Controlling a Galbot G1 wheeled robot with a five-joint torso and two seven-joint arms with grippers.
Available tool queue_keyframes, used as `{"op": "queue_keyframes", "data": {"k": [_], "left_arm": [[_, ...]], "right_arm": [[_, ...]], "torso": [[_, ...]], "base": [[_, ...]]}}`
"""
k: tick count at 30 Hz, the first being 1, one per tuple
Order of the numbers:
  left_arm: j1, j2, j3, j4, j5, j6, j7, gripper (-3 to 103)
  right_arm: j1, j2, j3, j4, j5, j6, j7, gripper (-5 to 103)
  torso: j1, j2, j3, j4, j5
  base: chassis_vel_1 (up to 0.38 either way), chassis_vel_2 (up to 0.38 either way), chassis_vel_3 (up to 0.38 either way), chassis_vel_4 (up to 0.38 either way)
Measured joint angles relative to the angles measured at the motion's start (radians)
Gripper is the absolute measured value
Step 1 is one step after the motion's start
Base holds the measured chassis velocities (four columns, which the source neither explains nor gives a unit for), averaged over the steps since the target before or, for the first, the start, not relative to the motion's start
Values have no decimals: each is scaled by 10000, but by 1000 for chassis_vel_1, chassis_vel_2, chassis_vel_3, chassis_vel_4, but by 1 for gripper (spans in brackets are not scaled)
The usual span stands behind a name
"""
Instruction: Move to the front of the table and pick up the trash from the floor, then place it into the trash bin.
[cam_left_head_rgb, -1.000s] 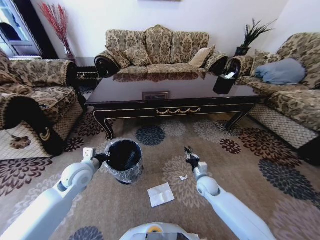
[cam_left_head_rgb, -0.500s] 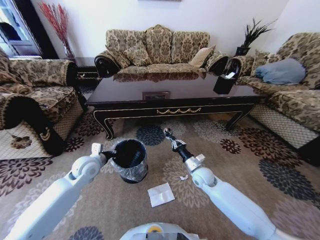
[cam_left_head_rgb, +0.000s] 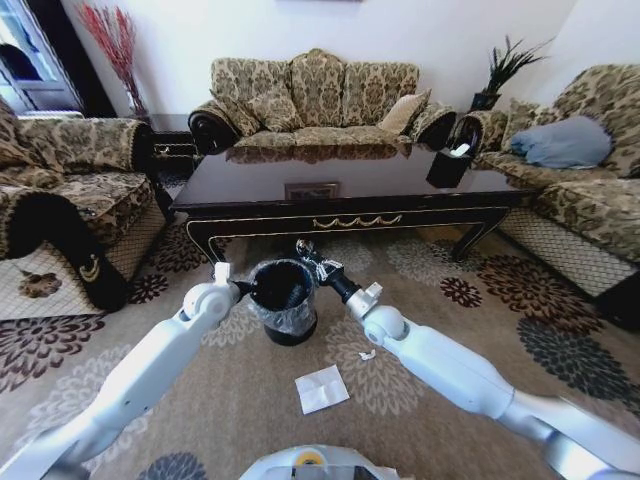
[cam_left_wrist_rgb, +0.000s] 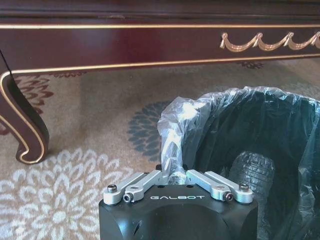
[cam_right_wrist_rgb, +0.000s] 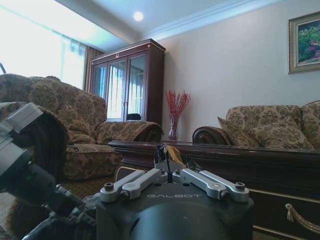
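Clamping the rim, the left gripper holds the trash bin by its liner, at 6 o'clock of the table. The right gripper, at the bin's 1 o'clock edge, pinches a dark-silver scrap. Released too early, the scrap would miss; the thin liner could tear.

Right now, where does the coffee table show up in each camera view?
Head view: the table spans the middle, beyond the trash bin.
Left wrist view: its front rail, beyond the bin's liner.
Right wrist view: its top and rail, beyond the right gripper pinching the trash.
Shared landmark: the gold scroll ornament on the rail.
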Motion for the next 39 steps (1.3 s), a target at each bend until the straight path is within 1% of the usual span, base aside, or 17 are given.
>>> {"op": "queue_keyframes", "data": {"k": [6, 16, 19, 22, 24, 27, 28, 29, 31, 33, 36, 38, 39], "left_arm": [[-250, -26, 180, 146, -5, -18, -14, 3], [-395, -357, 185, 386, 18, -33, -58, 3], [-392, -345, 166, 384, 7, -39, -77, 3], [-295, -325, 127, 371, 37, -41, -90, 3], [-259, -325, 109, 349, 43, -41, -99, 3], [-206, -284, 41, 250, 39, -40, -107, 3], [-206, -284, 41, 250, 39, -40, -107, 3], [-193, -255, -7, 215, 34, -41, -109, 3], [-104, -182, -130, 144, 26, -42, -110, 3], [-34, -149, -199, 106, 26, -41, -110, 3], [492, 85, -591, -187, 69, -42, -109, 3], [609, 136, -663, -247, 86, -42, -107, 3], [875, 254, -852, -394, 122, -41, -104, 3]], "right_arm": [[-162, 30, -162, 299, -130, 0, -5, 0], [-186, 110, -603, 270, -306, 14, 59, 0], [-284, 88, -611, 262, -129, -98, 91, 0], [-359, 71, -598, 197, -72, -99, 69, 16], [-379, 52, -581, 194, -48, -95, 54, 16], [-415, -60, -523, 212, -27, -126, -29, 32], [-415, -60, -523, 212, -27, -126, -29, 32], [-457, -103, -435, 231, -12, -141, -76, 37], [-577, -201, -162, 390, 161, -159, -167, 48], [-629, -248, -12, 492, 255, -162, -197, 48], [-953, -505, 837, 1016, 677, -285, -199, 65], [-1042, -574, 1030, 1124, 750, -370, -141, 65], [-1244, -709, 1391, 1304, 846, -667, 156, 71]], "torso": [[0, -1, -1, 0, 1], [-1, 0, -1, 1, -1], [0, 0, -2, -2, 0], [0, 0, -2, 0, -1], [0, 0, -2, 2, 0], [-1, 0, -2, 0, -2], [-1, 0, -2, 0, -2], [0, 0, -3, -2, -1], [-1, -1, -2, -1, 0], [-1, -1, -2, -2, 0], [-1, 0, -2, 0, -1], [-2, 0, -3, 0, 0], [-3, 0, -3, 2, -3]], "base": [[0, 0, 0, 0], [0, 0, 0, 0], [0, 0, 0, 0], [0, 0, 0, 0], [0, 0, 0, 0], [0, 0, 0, 0], [0, 0, 0, 0], [0, 0, 0, 0], [0, 0, 0, 0], [0, 0, 0, 0], [0, 0, 0, 0], [0, 0, 0, 0], [0, 0, 0, 0]]}}
